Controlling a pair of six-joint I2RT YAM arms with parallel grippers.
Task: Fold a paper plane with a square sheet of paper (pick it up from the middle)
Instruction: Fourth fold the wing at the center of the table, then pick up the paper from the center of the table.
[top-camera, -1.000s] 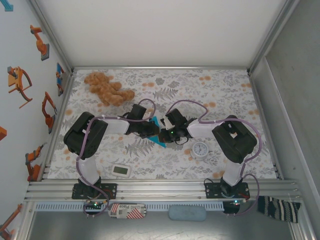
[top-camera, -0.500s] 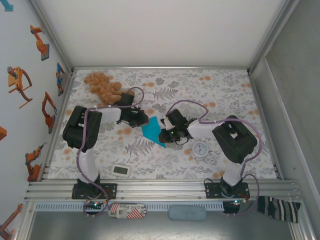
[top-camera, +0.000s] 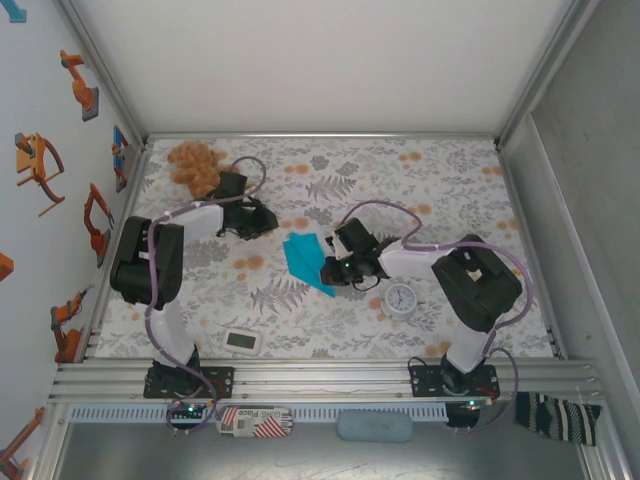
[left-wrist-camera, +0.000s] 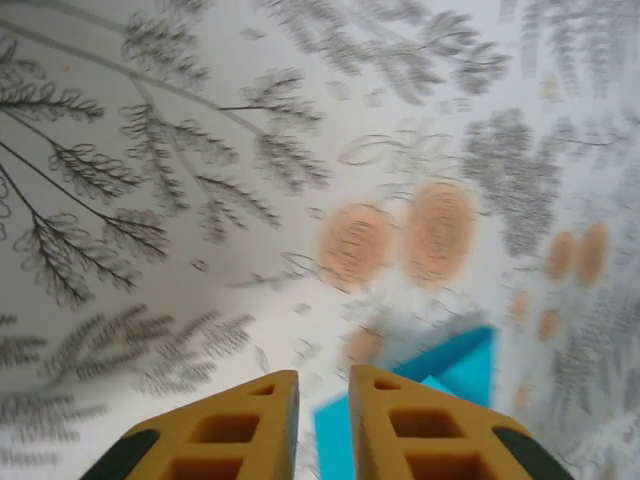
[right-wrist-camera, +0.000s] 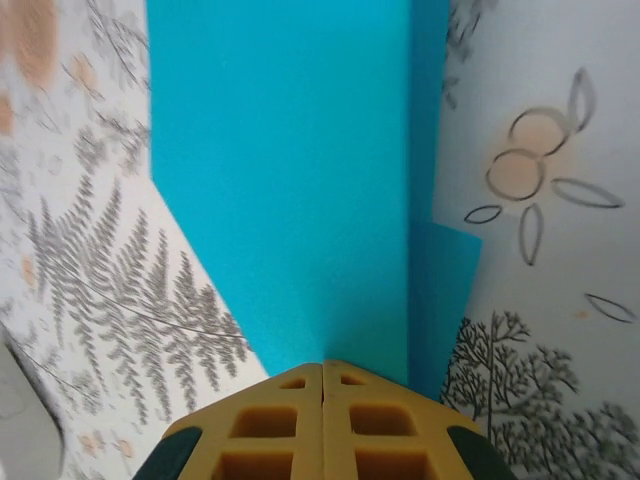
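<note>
1. Right gripper (top-camera: 333, 270) is closed tight. In its wrist view the two yellow fingers (right-wrist-camera: 270, 425) meet along a single seam, with no gap and nothing visibly caught between them.
2. Its fingertips sit at the near end of the blue paper (right-wrist-camera: 280, 180). I cannot tell whether they press on the sheet or hang just above it.
3. From above, the blue paper lies flat on the floral tablecloth (top-camera: 450, 190), near the middle of the table and just left of the right gripper.
4. It is partly folded (not yet a dart). A straight crease runs away from the right fingers, with a narrow darker strip beside it. The other side ends in a long slanted edge.
5. Left gripper (top-camera: 264, 222) sits between the teddy bear (top-camera: 195, 165) and the paper, apart from both.
6. Its yellow fingers (left-wrist-camera: 240, 425) stand a narrow slit apart. The tablecloth shows through the slit, and nothing is held.
7. Ahead of those fingers a blurred corner of the paper shows in the left wrist view.
8. A small round clock (top-camera: 401, 298) rests just to the right of the right gripper, and a white gadget (top-camera: 243, 342) lies near the front edge.
</note>
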